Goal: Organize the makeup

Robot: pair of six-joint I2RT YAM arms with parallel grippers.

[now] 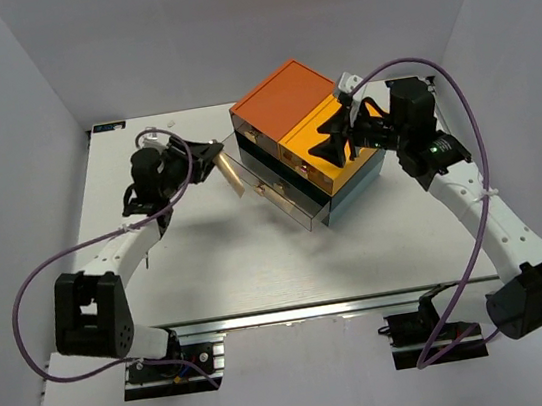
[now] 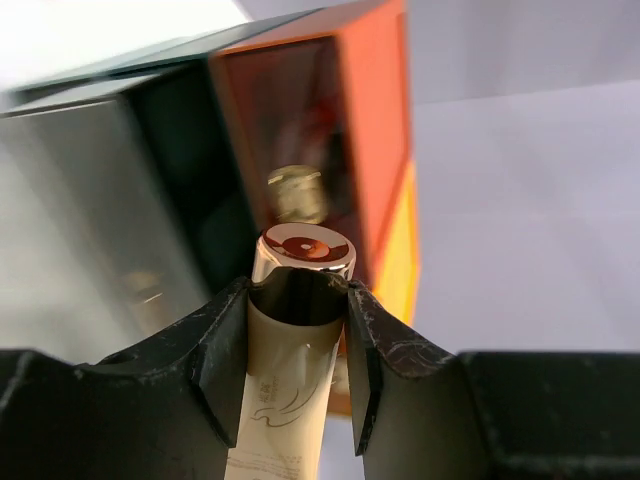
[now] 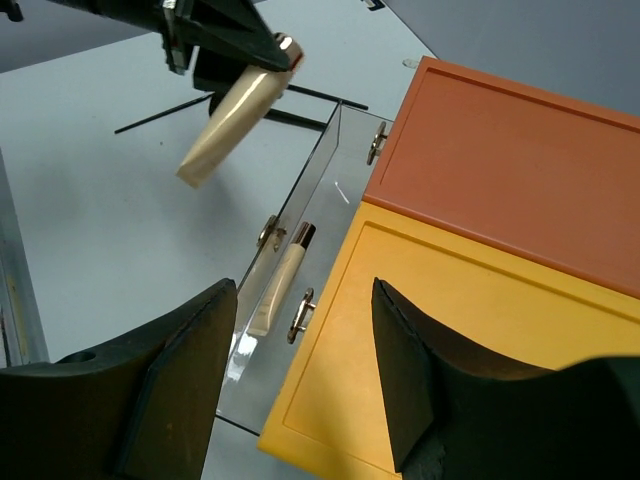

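Note:
My left gripper point(image 2: 298, 300) is shut on a beige tube point(image 2: 285, 400) with a shiny gold cap point(image 2: 305, 250), gripping it just below the cap. It holds the tube in the air point(image 1: 232, 175) left of the drawer box point(image 1: 302, 138), with the cap end pointing up. In the right wrist view the held tube point(image 3: 235, 115) hangs above the table, beside a pulled-out clear drawer point(image 3: 300, 190). A second beige tube point(image 3: 280, 280) lies inside that drawer. Thin black sticks point(image 3: 160, 117) lie on the table behind. My right gripper point(image 3: 305, 340) hovers open over the box's yellow top point(image 3: 450, 330), holding nothing.
The box has an orange lid section point(image 3: 520, 160) beside the yellow one, and small metal drawer handles point(image 3: 300, 315). White walls enclose the table point(image 1: 219, 261) on the left, back and right.

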